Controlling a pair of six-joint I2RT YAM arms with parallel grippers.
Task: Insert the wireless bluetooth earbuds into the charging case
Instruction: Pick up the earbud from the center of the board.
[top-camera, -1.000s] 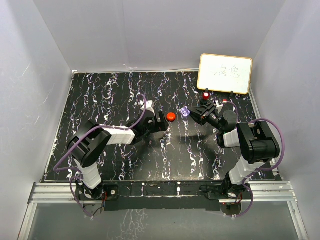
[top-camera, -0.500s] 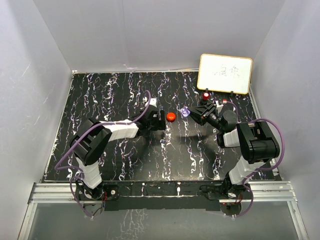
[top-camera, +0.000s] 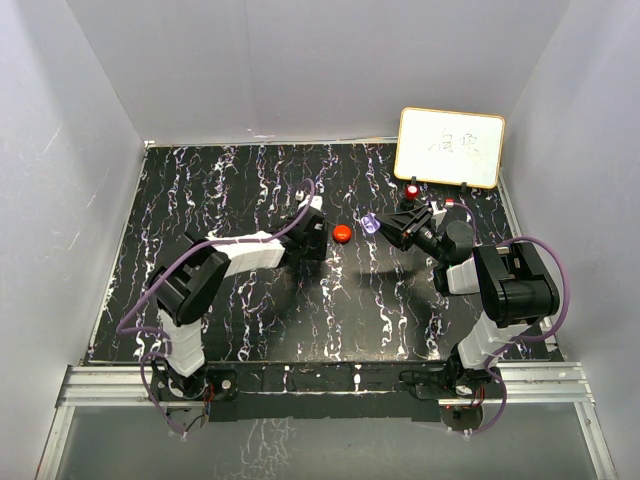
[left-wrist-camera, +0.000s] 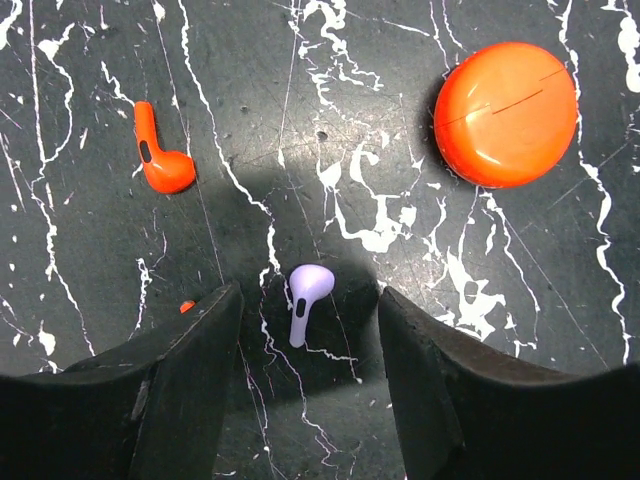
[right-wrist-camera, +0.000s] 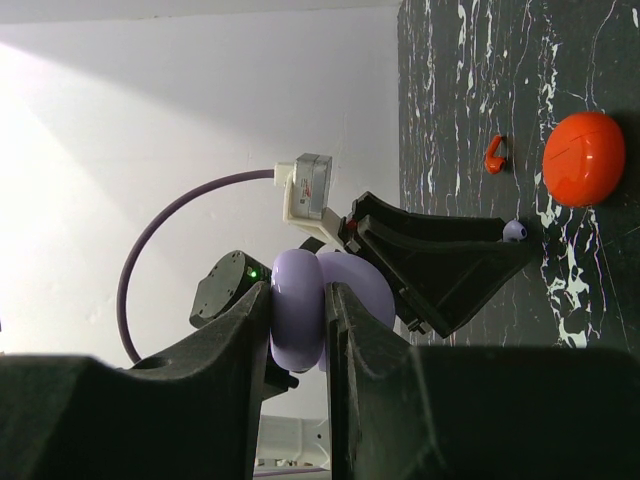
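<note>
My left gripper (left-wrist-camera: 310, 312) is open and low over the table, its fingers either side of a pale purple earbud (left-wrist-camera: 308, 298) that lies between the tips, untouched. A red earbud (left-wrist-camera: 160, 160) lies to the far left, and a sliver of another red piece (left-wrist-camera: 187, 306) shows at the left finger's edge. The closed red case (left-wrist-camera: 505, 113) lies at the far right, also in the top view (top-camera: 342, 233). My right gripper (right-wrist-camera: 298, 330) is shut on the purple case (right-wrist-camera: 300, 315) and holds it off the table (top-camera: 372, 225). The second purple earbud is out of view.
A framed whiteboard (top-camera: 450, 147) stands at the back right. A small red object (top-camera: 412, 189) sits just in front of it, beside the right arm. White walls enclose the black marbled table (top-camera: 200, 200) on three sides.
My left wrist has swung farther back and right, settling the gripper over the earbuds beside the red case. The right arm and the purple case have not moved.
</note>
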